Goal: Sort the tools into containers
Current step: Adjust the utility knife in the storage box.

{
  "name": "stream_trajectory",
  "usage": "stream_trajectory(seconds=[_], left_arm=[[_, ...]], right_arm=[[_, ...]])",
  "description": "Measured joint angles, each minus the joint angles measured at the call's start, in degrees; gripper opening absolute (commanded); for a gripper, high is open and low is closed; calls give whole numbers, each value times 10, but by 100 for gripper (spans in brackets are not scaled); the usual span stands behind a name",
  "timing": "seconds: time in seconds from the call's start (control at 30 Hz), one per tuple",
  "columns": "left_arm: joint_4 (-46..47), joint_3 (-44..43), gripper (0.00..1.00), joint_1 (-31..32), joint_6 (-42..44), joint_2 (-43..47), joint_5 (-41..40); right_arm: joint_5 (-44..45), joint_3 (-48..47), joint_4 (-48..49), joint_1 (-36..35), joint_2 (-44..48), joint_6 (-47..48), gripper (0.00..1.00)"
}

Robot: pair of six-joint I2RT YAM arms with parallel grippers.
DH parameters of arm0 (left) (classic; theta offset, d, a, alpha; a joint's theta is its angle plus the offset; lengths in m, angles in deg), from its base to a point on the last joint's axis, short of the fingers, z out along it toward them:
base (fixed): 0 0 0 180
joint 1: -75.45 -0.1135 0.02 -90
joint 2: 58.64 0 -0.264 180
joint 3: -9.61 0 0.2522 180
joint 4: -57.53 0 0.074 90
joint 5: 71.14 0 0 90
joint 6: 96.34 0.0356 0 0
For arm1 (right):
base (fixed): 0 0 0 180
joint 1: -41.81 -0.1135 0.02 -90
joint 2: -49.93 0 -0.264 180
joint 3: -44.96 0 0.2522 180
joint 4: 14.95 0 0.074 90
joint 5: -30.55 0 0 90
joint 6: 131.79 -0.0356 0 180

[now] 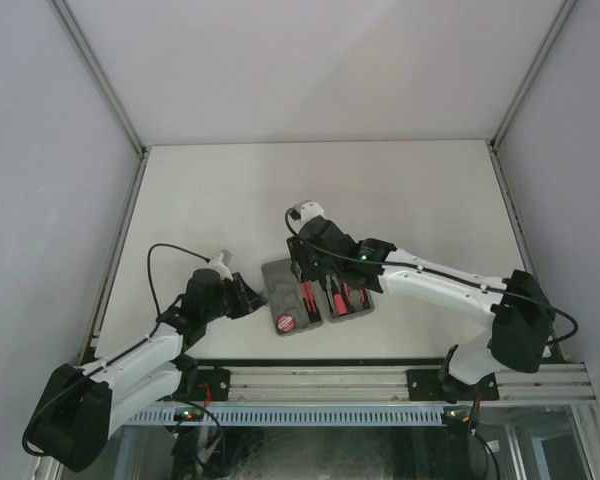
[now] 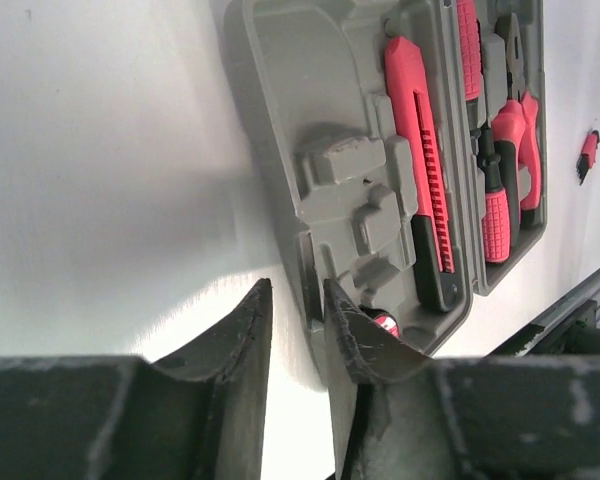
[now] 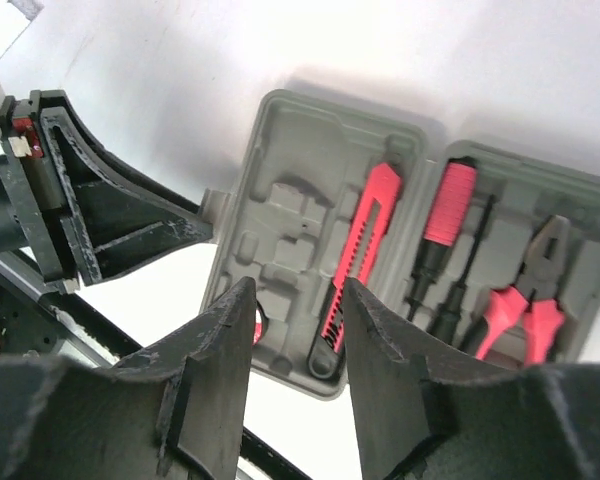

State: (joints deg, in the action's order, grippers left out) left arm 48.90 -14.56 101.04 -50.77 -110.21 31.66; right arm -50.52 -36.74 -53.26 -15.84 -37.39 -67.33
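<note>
The grey case (image 1: 277,275) lies open on the table, also in the left wrist view (image 2: 280,100) and the right wrist view (image 3: 280,150). In its recesses lie a slim red-black stick tool (image 3: 360,250), a red-handled screwdriver (image 3: 450,205), a second screwdriver (image 2: 495,215), red-handled pliers (image 3: 525,305) and a round red-black piece (image 1: 285,322). A small comb-like piece (image 2: 588,155) lies on the table beyond the case. My left gripper (image 2: 295,285) is slightly open at the case's left rim, also seen in the top view (image 1: 258,297). My right gripper (image 3: 298,285) is open and empty above the case's left half (image 1: 315,275).
The white table (image 1: 380,200) is walled on three sides. A metal rail (image 1: 380,385) runs along the near edge just in front of the case. My left gripper (image 3: 110,215) shows in the right wrist view beside the case's latch tab (image 3: 212,205).
</note>
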Motion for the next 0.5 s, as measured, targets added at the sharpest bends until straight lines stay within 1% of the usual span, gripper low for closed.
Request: stream_trajectory(seconds=[0.17,0.4,0.5], left_arm=[[-46,-10,44,0,3,34,-12],[-94,-42,49,0,5,78,-31],[-115,-55,53,0,8,88,-37]], right_arm=[[43,52,0,-2,68,-2,44],[117,153,0,2,196,-22,49],[148,200,7,12,262,-41,54]])
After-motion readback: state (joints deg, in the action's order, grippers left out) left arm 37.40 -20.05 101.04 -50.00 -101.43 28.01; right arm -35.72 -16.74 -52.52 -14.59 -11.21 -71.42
